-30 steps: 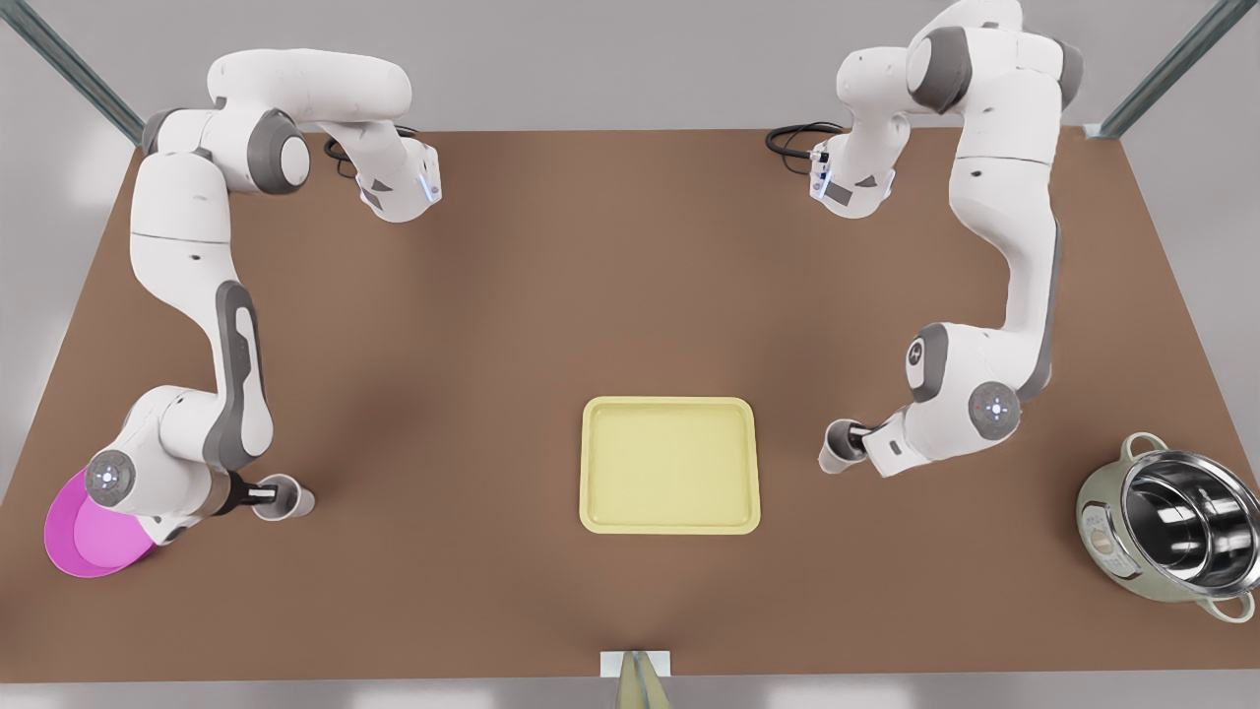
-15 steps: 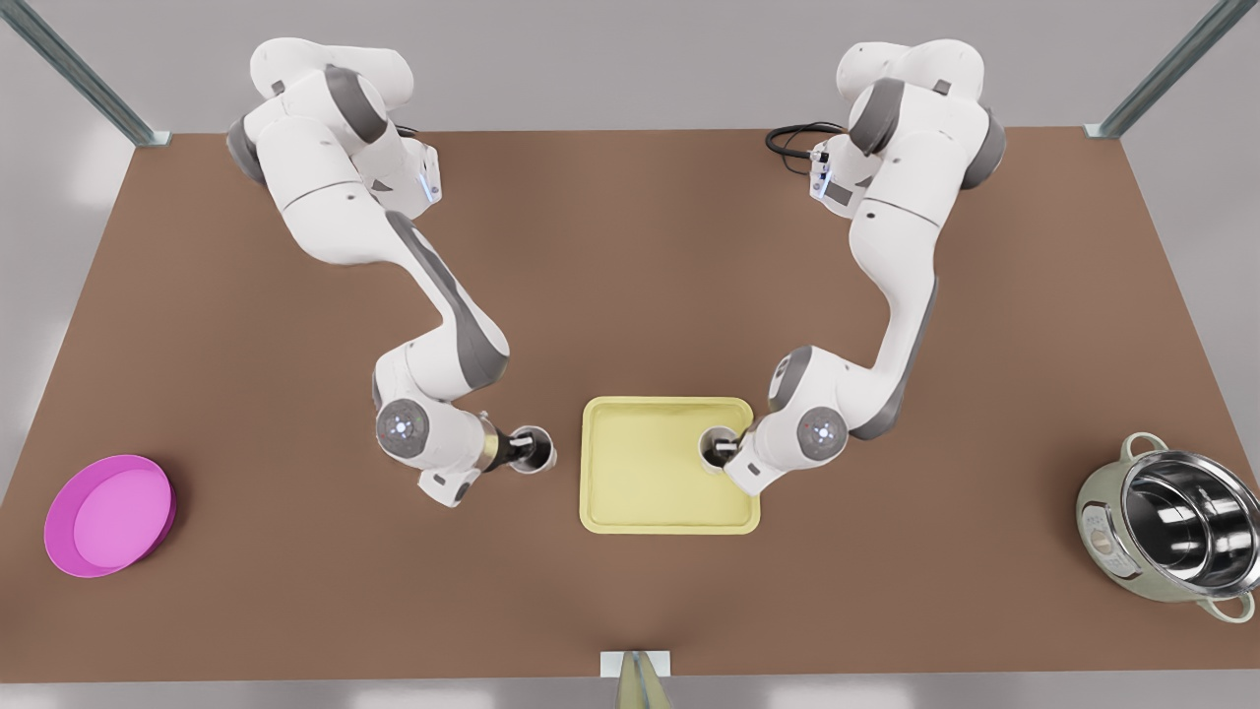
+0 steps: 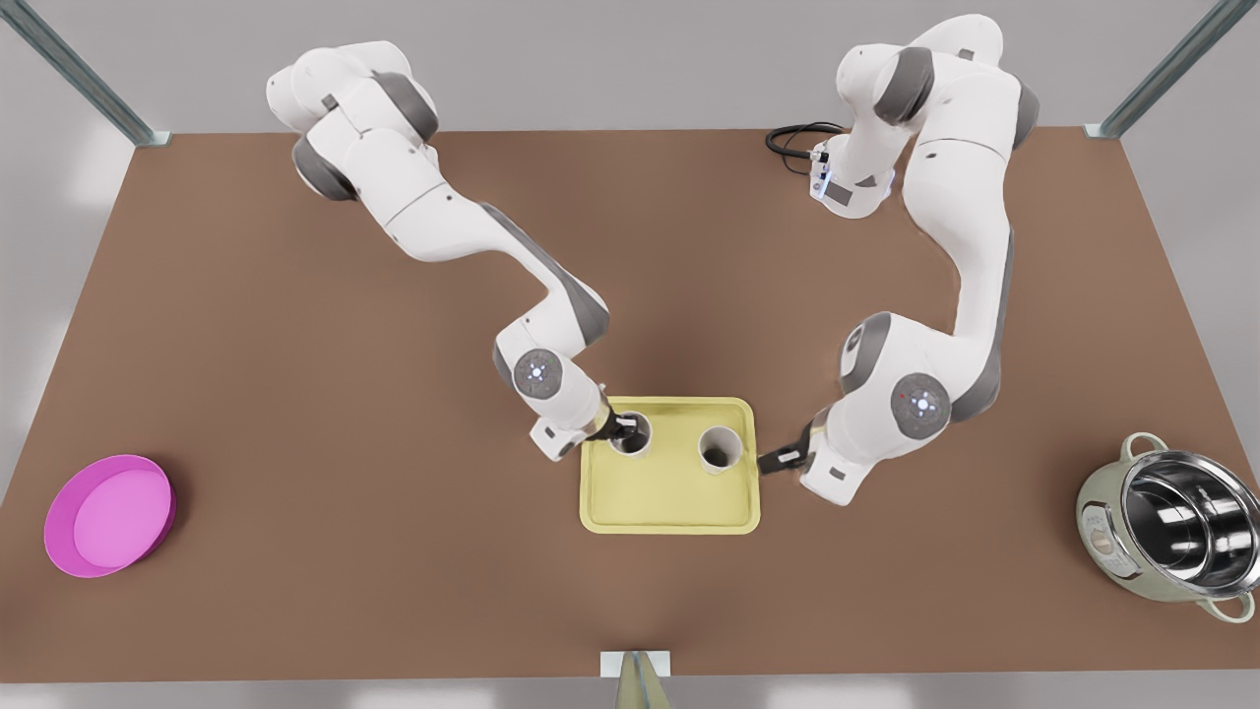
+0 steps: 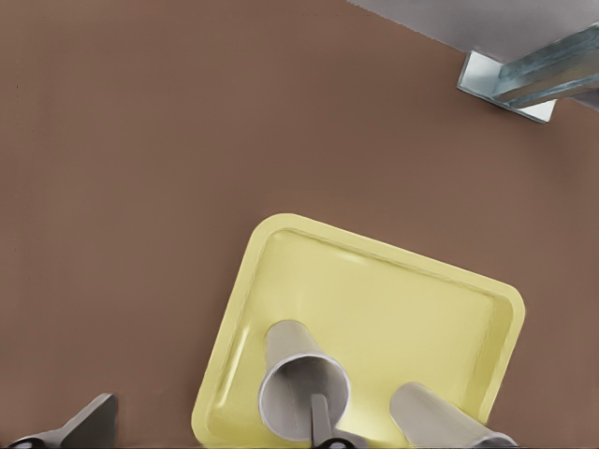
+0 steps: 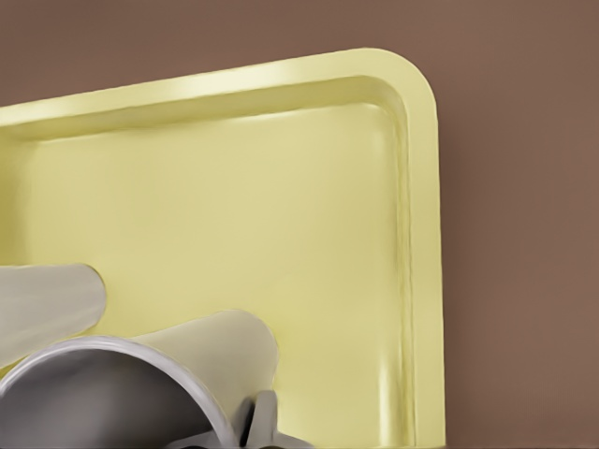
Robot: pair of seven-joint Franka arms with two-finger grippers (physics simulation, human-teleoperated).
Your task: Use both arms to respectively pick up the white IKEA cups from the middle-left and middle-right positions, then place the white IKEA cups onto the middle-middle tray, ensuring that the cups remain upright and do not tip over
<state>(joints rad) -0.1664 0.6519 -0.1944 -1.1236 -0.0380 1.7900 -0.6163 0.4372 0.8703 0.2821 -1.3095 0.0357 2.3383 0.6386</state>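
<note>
At the tray's far edge, the right gripper, jaws clamped on its white cup, should be opened gently, then raised straight. The left gripper is parked open-jawed beside the tray.

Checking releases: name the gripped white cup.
The cup nearer the tray's front-view-left edge, in the right gripper; the other cup stands free of the open left gripper.

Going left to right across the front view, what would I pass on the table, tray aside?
magenta plate → first white cup → second white cup → left gripper → steel pot
</note>
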